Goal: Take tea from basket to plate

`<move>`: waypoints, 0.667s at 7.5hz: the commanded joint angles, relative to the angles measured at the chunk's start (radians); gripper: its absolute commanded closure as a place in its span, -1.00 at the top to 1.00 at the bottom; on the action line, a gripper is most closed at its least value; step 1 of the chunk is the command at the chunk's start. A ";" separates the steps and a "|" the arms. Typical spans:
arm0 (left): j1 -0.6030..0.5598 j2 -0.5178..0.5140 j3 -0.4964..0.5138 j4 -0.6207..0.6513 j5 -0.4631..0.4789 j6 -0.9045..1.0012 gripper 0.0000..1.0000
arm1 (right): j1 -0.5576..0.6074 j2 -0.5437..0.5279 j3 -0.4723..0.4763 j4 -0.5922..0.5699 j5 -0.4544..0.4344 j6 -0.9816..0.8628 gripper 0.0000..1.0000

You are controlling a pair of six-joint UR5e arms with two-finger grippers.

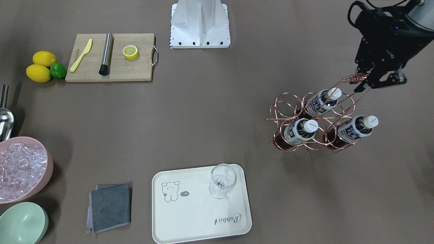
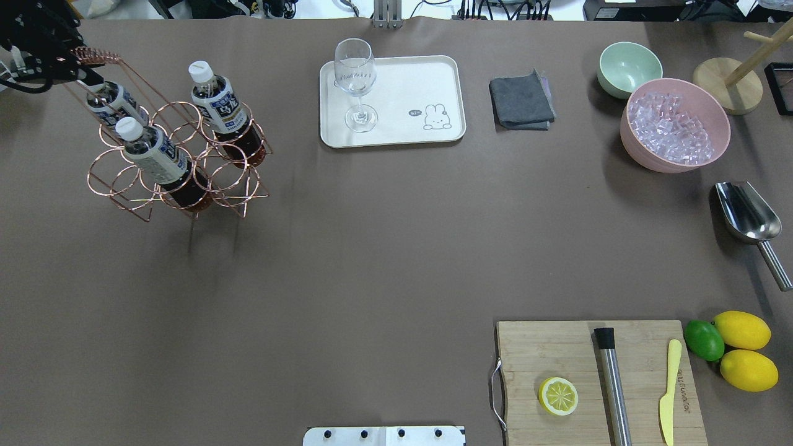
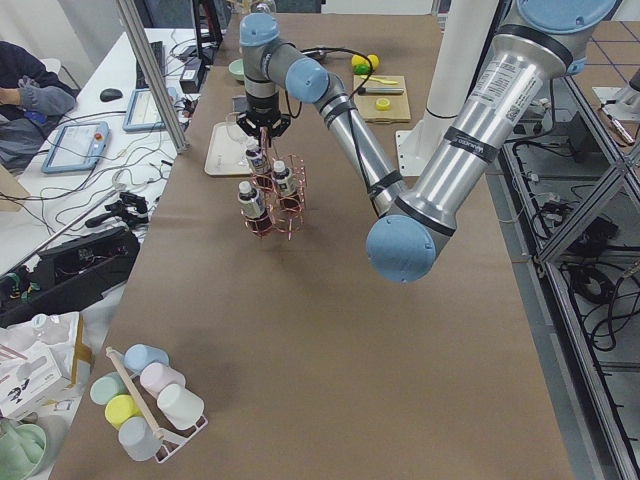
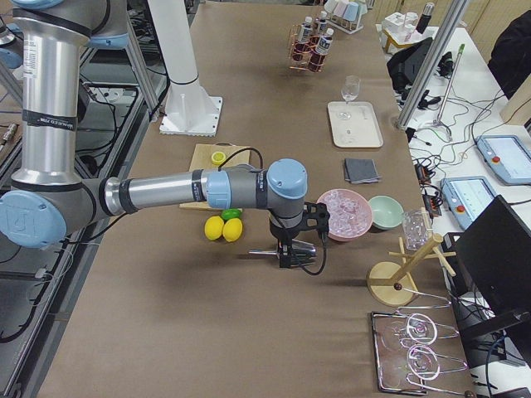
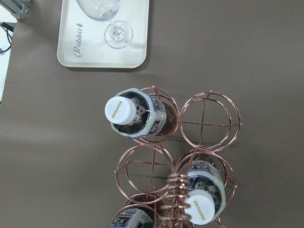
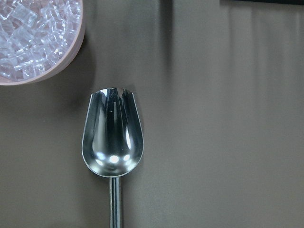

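Three tea bottles stand tilted in the copper wire basket (image 1: 286, 105): one at the back (image 1: 322, 101) and two in front (image 1: 300, 130) (image 1: 356, 128). The basket also shows in the overhead view (image 2: 124, 179), at the table's far left. My left gripper (image 1: 361, 83) is at the basket's coiled top handle (image 1: 354, 79) and looks shut on it. The left wrist view shows the handle (image 5: 178, 197) from above, without the fingers. The cream plate (image 1: 200, 217) holds only a stemmed glass (image 1: 222, 181). My right gripper (image 4: 294, 253) hovers over a metal scoop (image 6: 112, 142), and I cannot tell whether it is open.
A pink tub of ice (image 2: 675, 124), a green bowl (image 2: 626, 68) and a grey cloth (image 2: 520, 102) stand right of the plate (image 2: 396, 80). A cutting board (image 2: 595, 378) with a lemon half, a steel rod and a yellow knife is near the robot, with lemons and a lime (image 2: 737, 347) beside it.
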 commanded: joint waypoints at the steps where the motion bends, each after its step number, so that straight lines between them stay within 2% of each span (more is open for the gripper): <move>1: 0.090 -0.049 -0.034 -0.007 0.054 -0.082 -1.00 | 0.002 0.001 0.007 -0.010 -0.001 -0.002 1.00; 5: 0.216 -0.155 -0.035 0.002 0.130 -0.260 -1.00 | 0.015 -0.002 0.013 -0.012 0.000 -0.006 1.00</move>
